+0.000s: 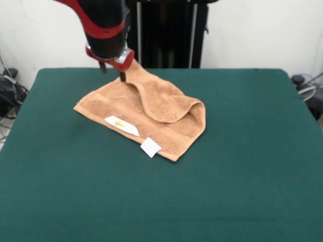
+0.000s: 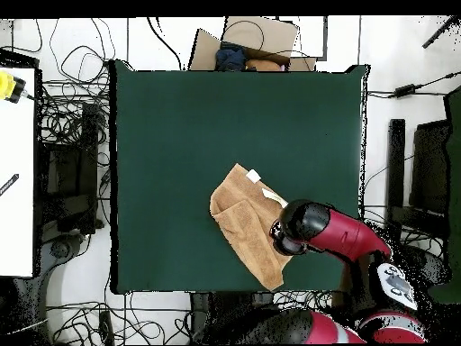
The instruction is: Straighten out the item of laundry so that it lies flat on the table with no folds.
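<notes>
The orange-tan towel (image 1: 151,111) lies on the green table (image 1: 242,166) left of centre, with one part folded over itself in a curved flap. Two white tags (image 1: 150,146) sit on its near edge. Its far corner rises a little beside my gripper (image 1: 112,71). The gripper hangs just above the table at that corner, and its two dark fingertips (image 1: 122,76) stand apart, with nothing between them. In the overhead view the towel (image 2: 243,225) lies doubled up, and the gripper (image 2: 281,239) is at its right edge under the red arm.
Cables and boxes lie on the floor around the table in the overhead view (image 2: 72,162). The black pedestal (image 1: 166,35) stands behind the table's far edge. A white bench (image 2: 16,171) is at the left of the overhead view.
</notes>
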### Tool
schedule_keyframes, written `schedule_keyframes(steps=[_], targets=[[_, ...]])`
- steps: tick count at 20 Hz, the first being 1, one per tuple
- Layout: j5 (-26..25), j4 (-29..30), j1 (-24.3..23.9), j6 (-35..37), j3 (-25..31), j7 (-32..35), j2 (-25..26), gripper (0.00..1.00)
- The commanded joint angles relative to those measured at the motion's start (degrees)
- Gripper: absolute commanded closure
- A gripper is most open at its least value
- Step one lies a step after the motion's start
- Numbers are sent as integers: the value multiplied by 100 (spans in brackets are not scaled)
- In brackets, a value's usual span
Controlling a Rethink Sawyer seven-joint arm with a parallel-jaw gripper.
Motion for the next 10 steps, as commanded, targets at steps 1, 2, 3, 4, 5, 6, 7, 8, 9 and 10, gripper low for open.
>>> schedule_keyframes(steps=[1, 2, 3, 4, 5, 6, 7, 8, 9, 10], targets=[[-49, 653, -438, -258, 1310, -647, 244, 0], [-87, 693, -509, -232, 1402, -699, 242, 0], [-122, 725, -557, -235, 1480, -715, 255, 0], [-151, 774, -627, -248, 1566, -734, 260, 0], [-182, 816, -691, -266, 1642, -751, 266, 0], [-205, 838, -736, -288, 1721, -746, 292, 0], [-226, 870, -795, -310, 1799, -750, 302, 0], [-249, 838, -835, -284, 1872, -744, 326, 0], [-264, 957, -886, -380, 1944, -727, 299, 0], [-287, 996, -936, -432, 2011, -719, 305, 0]])
